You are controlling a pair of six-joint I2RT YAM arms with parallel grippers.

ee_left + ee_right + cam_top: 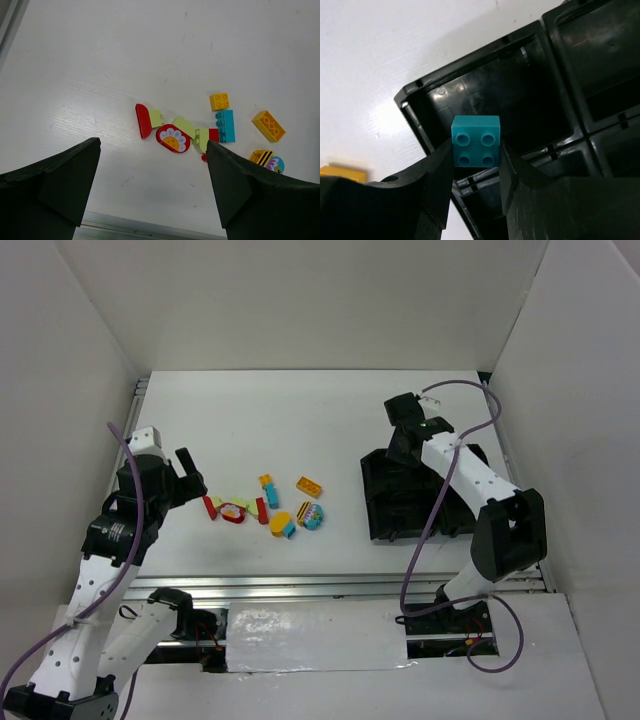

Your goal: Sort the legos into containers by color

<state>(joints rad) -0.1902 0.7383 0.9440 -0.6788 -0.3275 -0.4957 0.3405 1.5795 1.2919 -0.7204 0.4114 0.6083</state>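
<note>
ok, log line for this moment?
right gripper: shut on teal brick, over black tray | left gripper: open, near loose bricks

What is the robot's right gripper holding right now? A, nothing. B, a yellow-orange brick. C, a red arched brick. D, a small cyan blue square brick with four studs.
D: the right gripper is shut on the small cyan blue four-stud plastic brick above the black plastic compartment tray.

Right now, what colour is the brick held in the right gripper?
Teal blue, plain, with four studs. The brick shows best in the right wrist view.
</note>
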